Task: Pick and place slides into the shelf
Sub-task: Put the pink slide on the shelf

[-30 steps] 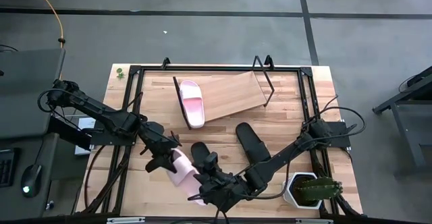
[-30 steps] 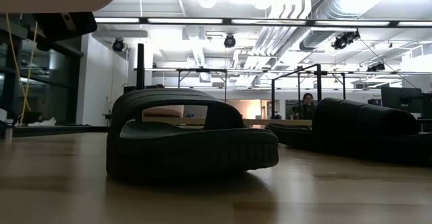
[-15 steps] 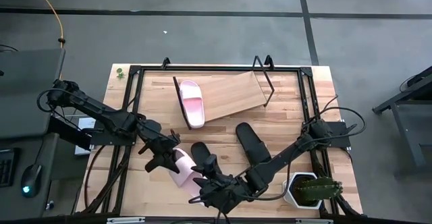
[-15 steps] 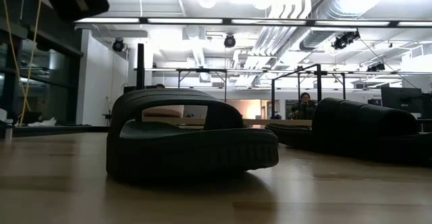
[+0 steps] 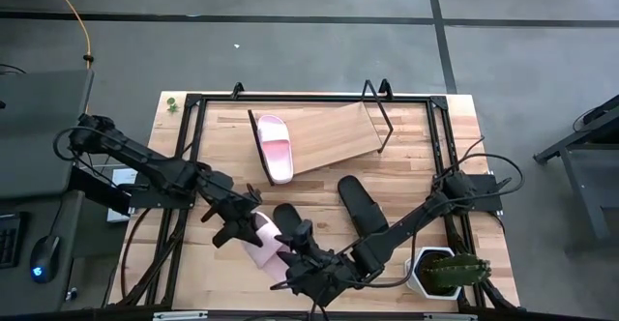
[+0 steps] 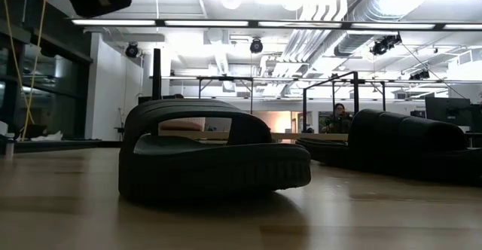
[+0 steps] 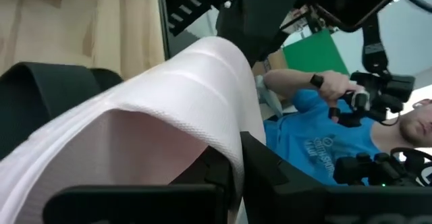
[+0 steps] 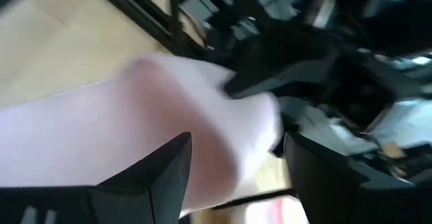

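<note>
A pink slide is held above the front of the desk, between the two arms. The left pincer is clenched on the slide's strap edge; in the left wrist view the pale strap is seen pinched between the dark fingers. The right pincer is released, its fingers spread wide on either side of the same slide's other end; whether the pads touch it cannot be told.

A second pink slide lies on the shelf, at its left end, with the rest of the tilted board bare. The shelf stands at the back of the desk on its black wire frame.

Two black slides remain on the desk. One lies just beside the held pink slide, near the right pincer; the other lies further right, partly under the right arm. In the low view the nearer black slide rests flat on the wood and the other is seen at the right.

A potted cactus stands at the front right corner. A person in a blue shirt is seen beyond the desk in the left wrist view.
</note>
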Controlling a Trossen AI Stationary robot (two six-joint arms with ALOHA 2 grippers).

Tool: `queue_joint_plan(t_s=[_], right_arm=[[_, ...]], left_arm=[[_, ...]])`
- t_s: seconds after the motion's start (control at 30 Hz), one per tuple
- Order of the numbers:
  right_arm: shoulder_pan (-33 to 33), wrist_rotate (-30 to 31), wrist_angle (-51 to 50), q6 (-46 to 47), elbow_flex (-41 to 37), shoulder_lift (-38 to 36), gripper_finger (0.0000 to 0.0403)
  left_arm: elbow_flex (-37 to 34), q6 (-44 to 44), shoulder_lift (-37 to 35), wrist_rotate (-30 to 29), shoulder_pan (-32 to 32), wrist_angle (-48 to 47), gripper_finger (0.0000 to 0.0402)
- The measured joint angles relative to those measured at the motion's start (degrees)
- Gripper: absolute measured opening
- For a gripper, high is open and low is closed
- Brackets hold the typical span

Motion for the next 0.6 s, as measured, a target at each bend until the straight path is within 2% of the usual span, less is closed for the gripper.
queue_joint_plan(t_s=[0.13, 0.33, 0.43, 0.6], right_arm=[[-0.3, 1.3, 0.4, -1.9, 0.0, 0.0, 0.0229], [-1.1, -2.3, 0.8, -0.6, 0.0, 0.1, 0.0229], [-1.4, -2.8, 0.9, 0.4, 0.0, 0.0, 0.0228], [-1.4, -2.9, 1.4, 0.8, 0.0, 0.0, 0.0196]], left_arm=[[0.1, -0.2, 2.8, 0.6, 0.0, 1.1, 0.0012], [0.1, -0.2, 5.9, 4.6, 0.0, 6.2, 0.0012], [0.8, -0.2, 6.0, 4.7, 0.0, 6.8, 0.0012], [2.3, 0.7, 6.0, 4.4, 0.0, 6.7, 0.0012]])
